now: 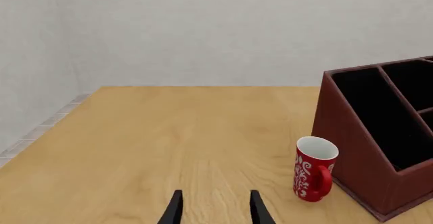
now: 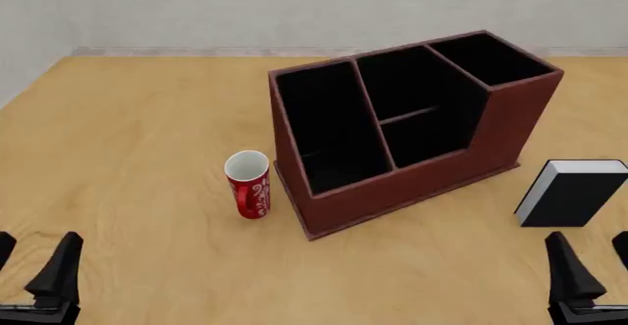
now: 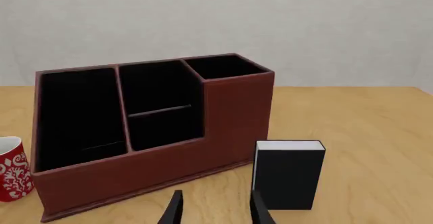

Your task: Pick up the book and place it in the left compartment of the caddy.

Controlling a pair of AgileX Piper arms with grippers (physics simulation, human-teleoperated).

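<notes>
Light wooden table carries the large reddish-brown box caddy, its long black-lined left compartment holding nothing. The thick black hardcover book with white page edge stands upright on the table right of the caddy, apart from it; a red-and-white patterned mug stands just left. My left gripper and right gripper hang spread, both unloaded.
</notes>
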